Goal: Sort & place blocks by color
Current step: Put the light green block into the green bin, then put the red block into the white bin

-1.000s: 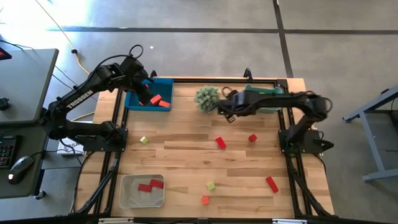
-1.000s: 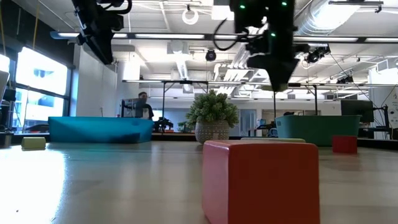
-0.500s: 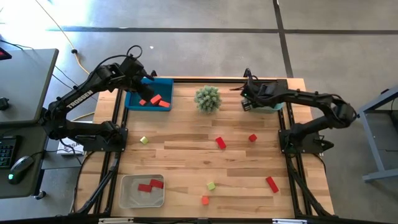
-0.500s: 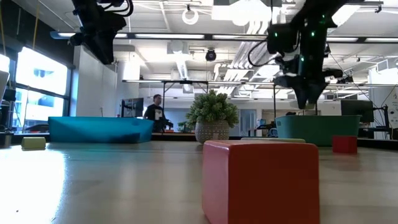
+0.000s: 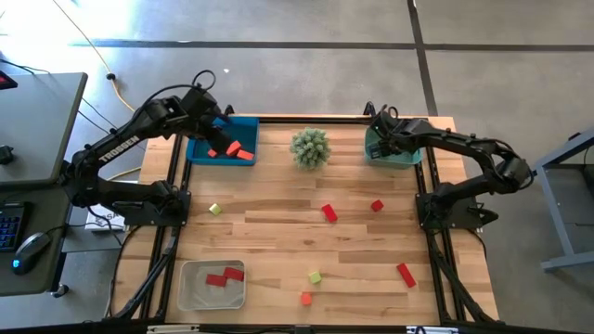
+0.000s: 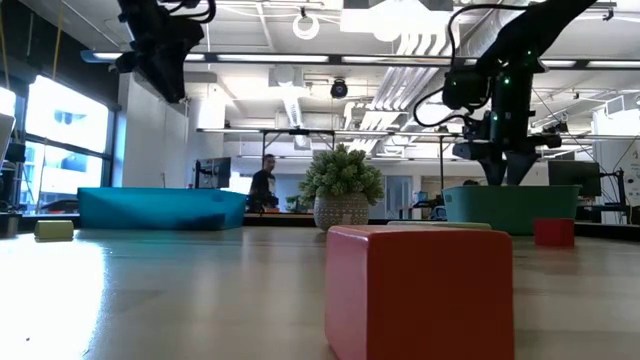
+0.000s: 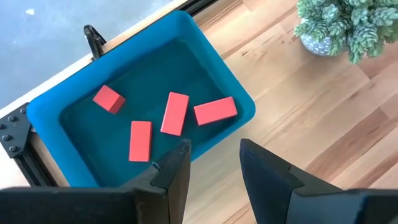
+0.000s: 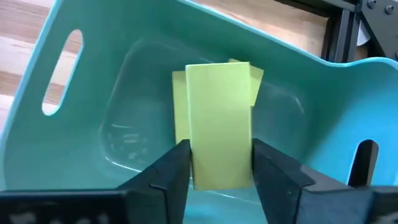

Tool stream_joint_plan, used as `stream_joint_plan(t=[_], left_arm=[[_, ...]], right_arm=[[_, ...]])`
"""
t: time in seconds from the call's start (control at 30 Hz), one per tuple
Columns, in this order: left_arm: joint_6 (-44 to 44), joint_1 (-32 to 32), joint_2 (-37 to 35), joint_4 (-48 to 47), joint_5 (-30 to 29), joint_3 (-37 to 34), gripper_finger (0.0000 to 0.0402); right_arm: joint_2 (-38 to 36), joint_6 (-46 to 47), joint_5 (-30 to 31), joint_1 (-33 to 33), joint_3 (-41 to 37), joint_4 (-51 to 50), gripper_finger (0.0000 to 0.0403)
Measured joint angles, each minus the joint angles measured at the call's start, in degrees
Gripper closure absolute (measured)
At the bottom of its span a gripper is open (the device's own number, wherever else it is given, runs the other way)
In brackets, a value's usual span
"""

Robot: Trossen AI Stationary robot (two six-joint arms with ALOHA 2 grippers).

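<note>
The right gripper [image 8: 221, 167] holds a smooth yellow-green block [image 8: 219, 124] over the teal bin [image 8: 93, 106]; the left arm [image 5: 116, 150] reads TROSSEN.

yellow-green block [image 8: 219, 124] in teal bin [image 8: 93, 81]; red blocks [image 7: 175, 113] in blue bin [image 7: 46, 109]

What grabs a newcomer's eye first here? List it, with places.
The right hand hangs over the teal bin at the table's far right corner, a yellow-green block between its fingers. The left hand hovers by the blue bin of red blocks at the far left; a spiky plant stands between the bins.
</note>
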Motion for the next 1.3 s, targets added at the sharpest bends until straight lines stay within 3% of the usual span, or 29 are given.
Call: stream_joint_plan(t=[0.23, 0.5, 0.73, 0.97, 1.3], left_arm=[[0.0, -0.3, 0.0, 0.0, 0.0, 0.0, 0.0275], [1.5, -0.3, 0.0, 0.0, -2.0, 0.0, 0.0275], [4.2, -0.3, 0.0, -0.1, -2.1, 0.0, 0.0269], [7.3, -0.3, 0.0, -0.1, -4.6, 0.0, 0.0225], [7.6, -0.3, 0.0, -0.1, -1.5, 0.0, 0.0206]], right_arm=[[0.0, -0.1, -1.4, -0.2, 0.0, -0.1, 0.0201], [-1.2, 4.4, -5.6, 1.5, 0.9, -0.7, 0.0192], [-4.2, 8.9, -5.5, 5.9, 6.4, -3.2, 0.0191], [-4.9, 14.1, -5.3, 11.3, 13.5, -8.0, 0.0191], [-4.9, 25.8, -7.9, 23.4, 16.4, -9.0, 0.0191]])
